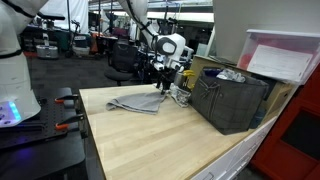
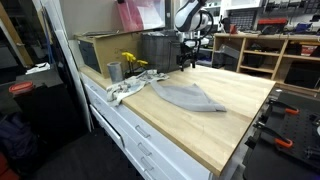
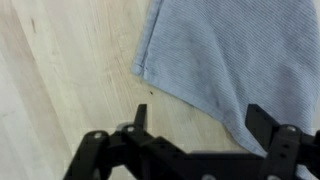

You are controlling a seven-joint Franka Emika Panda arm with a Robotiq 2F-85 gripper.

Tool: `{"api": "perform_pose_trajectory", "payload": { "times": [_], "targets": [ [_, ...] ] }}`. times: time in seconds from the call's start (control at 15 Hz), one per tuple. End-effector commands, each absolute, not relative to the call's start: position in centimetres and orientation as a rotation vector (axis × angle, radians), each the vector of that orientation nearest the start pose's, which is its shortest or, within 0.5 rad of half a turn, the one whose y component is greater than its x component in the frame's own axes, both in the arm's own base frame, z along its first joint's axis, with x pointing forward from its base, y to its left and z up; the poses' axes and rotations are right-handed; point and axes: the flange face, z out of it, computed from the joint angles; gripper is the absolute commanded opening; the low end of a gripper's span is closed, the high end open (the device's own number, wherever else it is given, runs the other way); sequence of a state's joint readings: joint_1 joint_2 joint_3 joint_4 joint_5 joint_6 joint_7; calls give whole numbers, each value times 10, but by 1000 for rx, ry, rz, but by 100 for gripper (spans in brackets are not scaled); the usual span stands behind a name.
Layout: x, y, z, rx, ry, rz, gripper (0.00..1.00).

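A grey cloth [image 1: 138, 101] lies flat on the pale wooden tabletop [image 1: 160, 140]; it also shows as a grey cloth [image 2: 185, 95] and fills the upper right of the wrist view as ribbed grey cloth [image 3: 225, 50]. My gripper [image 3: 200, 122] hangs just above the cloth's edge with both jaws spread wide and nothing between them. One fingertip [image 3: 262, 118] stands over the cloth's border, the other [image 3: 141, 116] over bare wood. In both exterior views the gripper [image 1: 163, 82] [image 2: 190, 62] sits at the cloth's far end near the bin.
A dark grey crate [image 1: 232, 100] stands on the table beside the gripper, with a steel cup [image 2: 114, 71], yellow objects [image 2: 131, 62] and a white rag [image 2: 125, 88] close by. A clear tub [image 1: 283, 58] rests above the crate. Shelves [image 2: 265, 50] stand behind.
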State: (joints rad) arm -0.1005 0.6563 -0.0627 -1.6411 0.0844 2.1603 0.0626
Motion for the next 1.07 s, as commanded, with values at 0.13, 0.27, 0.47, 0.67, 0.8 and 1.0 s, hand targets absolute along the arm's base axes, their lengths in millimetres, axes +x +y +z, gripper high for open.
{"api": "perform_pose_trajectory", "payload": {
  "times": [0.13,0.27,0.47,0.67,0.8,1.0],
  "targets": [
    [636,-133,191,-2997,347,410,100],
    [629,-133,170,-2983,334,443,100],
    [624,-128,142,-2972,300,483,100],
    [623,-119,120,-2963,285,503,100],
    [622,-116,111,-2961,275,505,100],
    [624,-115,103,-2970,255,480,100]
  ]
}}
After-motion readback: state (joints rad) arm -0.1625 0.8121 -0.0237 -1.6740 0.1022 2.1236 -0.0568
